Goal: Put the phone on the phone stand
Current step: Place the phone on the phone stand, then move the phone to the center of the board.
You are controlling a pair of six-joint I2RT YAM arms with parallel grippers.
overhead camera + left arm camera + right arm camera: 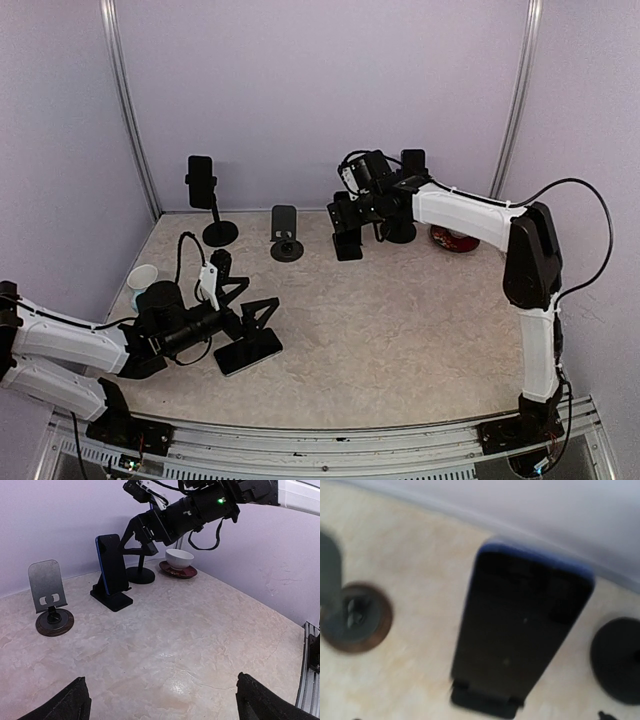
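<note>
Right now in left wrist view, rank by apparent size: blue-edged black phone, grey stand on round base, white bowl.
1. Tie: blue-edged black phone and grey stand look alike; the stand is nearer, so unranked.
2. white bowl, clearly smallest.

The table (400,340) has a pale, marbled beige top, closed in by lilac walls. On its near left a dark phone (248,352) lies flat, and a white cup (141,276) stands further left, close to the wall. Along the far edge, from left to right, stand a tall pole stand (220,234) on a round black base, a small round-based stand (286,248), a black block stand (347,245), a second pole stand (400,233), and a red saucer (177,573) nearest the right wall.
</note>
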